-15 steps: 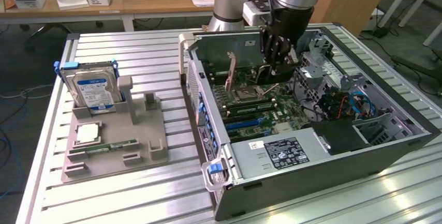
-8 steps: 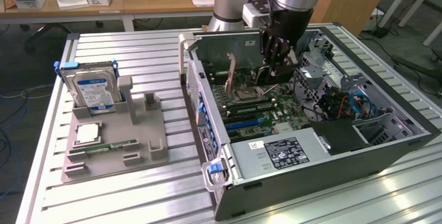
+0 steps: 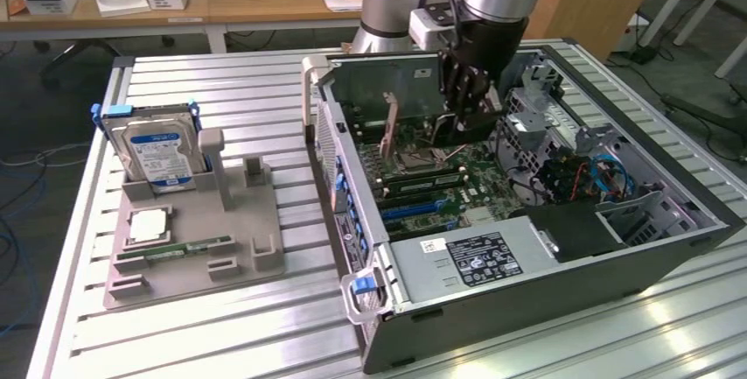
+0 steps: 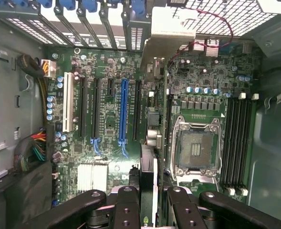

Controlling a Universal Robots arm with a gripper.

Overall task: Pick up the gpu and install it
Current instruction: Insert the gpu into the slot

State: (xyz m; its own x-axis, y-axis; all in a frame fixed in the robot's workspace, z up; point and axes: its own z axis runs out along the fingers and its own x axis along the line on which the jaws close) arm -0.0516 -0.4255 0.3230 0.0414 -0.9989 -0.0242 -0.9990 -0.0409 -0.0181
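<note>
Hand [image 3: 467, 103] clenched on gpu [image 4: 152, 171], edge-on over motherboard [image 4: 107, 143]. Blue slot [image 3: 415, 210] lies at the hand's 7 o'clock, exterior view. Keep card upright; align before pressing.

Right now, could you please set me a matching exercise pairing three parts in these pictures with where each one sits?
Things: 1 gpu; 2 hard drive; 3 memory stick.
Places: A lying flat on the grey holder; B gripped in the hand inside the case; C standing upright in the grey holder.
Pairs: 1-B, 2-C, 3-A.
</note>
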